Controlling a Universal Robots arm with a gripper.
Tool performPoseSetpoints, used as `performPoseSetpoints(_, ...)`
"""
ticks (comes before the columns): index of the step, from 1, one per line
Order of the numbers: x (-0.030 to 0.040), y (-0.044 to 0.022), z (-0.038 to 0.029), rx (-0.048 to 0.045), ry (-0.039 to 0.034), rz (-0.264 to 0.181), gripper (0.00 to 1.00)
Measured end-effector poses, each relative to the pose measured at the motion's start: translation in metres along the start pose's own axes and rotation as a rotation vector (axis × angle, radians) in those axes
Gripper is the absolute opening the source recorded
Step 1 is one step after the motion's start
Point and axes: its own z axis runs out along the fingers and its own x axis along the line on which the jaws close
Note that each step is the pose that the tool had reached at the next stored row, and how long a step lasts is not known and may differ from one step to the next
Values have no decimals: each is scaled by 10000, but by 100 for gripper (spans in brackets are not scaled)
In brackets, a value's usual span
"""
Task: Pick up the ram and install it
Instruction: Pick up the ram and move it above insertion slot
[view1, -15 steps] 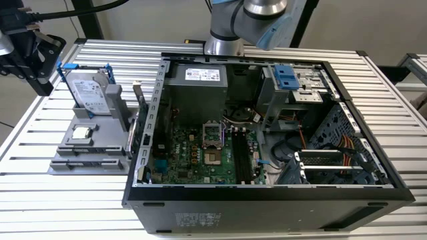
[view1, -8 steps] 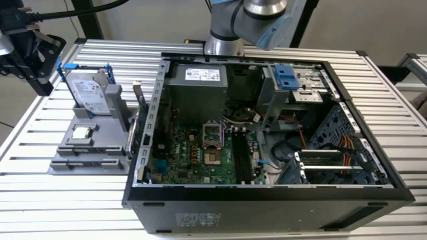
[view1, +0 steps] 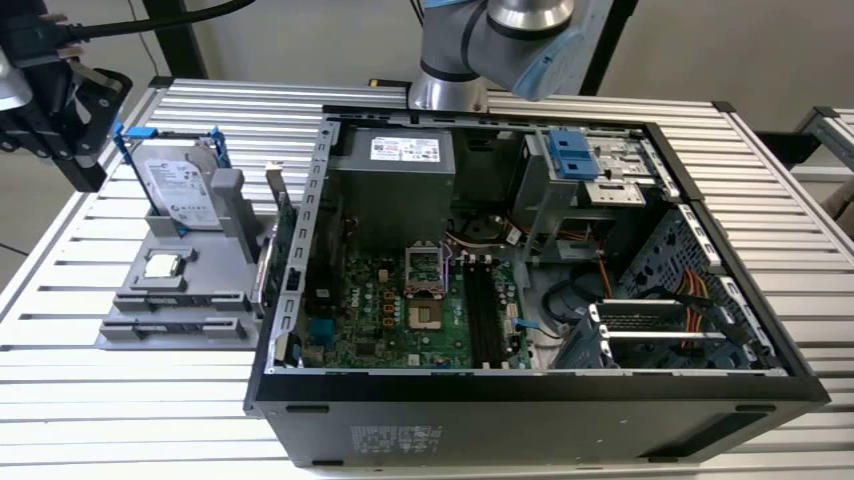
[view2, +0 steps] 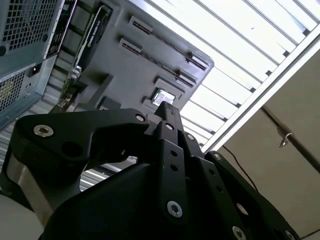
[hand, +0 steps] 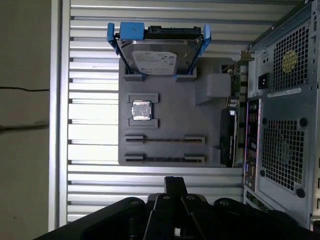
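My gripper hangs high at the exterior view's left, above and beside the grey parts fixture. Its black fingers are pressed together with nothing between them in both wrist views. The ram is in view. In the first wrist view the fixture's two long holder slots each hold a thin ram stick. The motherboard's black memory slots lie inside the open computer case, far to the exterior view's right of the gripper.
On the fixture stand a silver hard drive in a blue bracket and a small square processor chip. Expansion cards stand between fixture and case. The slatted metal table carries everything.
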Motion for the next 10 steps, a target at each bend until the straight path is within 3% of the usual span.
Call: performPoseSetpoints(10, 0, 0, 0, -13, 50, -1032, 0)
